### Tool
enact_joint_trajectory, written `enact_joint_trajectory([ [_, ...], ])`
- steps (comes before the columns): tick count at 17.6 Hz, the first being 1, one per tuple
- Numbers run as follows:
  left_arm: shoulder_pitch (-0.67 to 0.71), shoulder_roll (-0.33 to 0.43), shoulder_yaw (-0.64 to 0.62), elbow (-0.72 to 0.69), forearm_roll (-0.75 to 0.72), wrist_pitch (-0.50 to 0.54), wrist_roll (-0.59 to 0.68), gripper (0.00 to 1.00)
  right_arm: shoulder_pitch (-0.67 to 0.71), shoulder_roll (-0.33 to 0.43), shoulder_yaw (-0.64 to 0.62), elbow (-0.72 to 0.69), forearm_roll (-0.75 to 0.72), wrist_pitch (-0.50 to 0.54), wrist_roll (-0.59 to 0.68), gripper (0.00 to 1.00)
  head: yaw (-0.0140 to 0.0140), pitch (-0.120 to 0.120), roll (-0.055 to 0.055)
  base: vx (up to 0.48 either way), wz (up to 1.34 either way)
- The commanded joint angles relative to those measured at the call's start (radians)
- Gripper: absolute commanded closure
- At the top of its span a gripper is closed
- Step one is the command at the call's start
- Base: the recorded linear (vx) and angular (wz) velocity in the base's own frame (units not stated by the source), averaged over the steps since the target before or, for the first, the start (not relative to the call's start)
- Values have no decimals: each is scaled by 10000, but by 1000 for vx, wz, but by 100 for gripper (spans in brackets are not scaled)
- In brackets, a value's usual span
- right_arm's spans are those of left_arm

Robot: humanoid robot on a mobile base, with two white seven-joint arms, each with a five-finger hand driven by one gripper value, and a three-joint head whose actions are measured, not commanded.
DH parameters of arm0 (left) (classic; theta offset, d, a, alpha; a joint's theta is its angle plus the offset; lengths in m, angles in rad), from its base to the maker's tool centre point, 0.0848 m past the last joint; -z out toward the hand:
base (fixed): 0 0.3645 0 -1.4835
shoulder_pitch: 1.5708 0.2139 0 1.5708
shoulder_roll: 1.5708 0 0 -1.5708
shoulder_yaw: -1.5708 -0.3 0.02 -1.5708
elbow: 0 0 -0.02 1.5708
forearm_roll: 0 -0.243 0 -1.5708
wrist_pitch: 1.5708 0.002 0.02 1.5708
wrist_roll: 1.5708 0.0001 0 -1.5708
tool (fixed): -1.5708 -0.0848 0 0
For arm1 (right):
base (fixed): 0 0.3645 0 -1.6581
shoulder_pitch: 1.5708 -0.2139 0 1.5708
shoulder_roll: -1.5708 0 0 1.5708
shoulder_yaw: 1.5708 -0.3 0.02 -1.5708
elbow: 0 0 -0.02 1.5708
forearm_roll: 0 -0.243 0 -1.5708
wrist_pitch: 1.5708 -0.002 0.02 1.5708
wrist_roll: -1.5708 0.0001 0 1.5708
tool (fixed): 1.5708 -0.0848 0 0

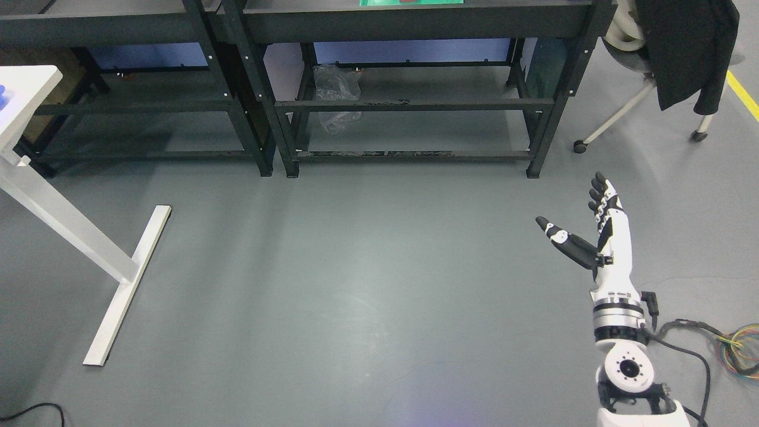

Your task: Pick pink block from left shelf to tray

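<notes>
The pink block is not in sight, so its long axis and bearing cannot be told; the right hand (pixel 596 228), fingers released and grasping nothing, points toward twelve o'clock, well apart from the left shelf (pixel 118 24) at ten o'clock.

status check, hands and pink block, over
Right hand open, holding nothing, raised over bare floor. Left hand not in view. Pink block not visible; green tray barely visible on the black shelf. Path ahead unobstructed.
</notes>
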Motion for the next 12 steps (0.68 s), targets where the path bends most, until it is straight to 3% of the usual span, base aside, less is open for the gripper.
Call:
enact_joint_trajectory([
  [1, 200, 175, 0, -175, 0, 4, 1, 0, 25, -175, 31, -12, -1, 2, -41, 0, 0, 0, 0, 0, 0],
  [12, 200, 175, 0, -175, 0, 4, 1, 0, 41, -175, 77, -12, 183, 17, -41, 0, 0, 0, 0, 0, 0],
])
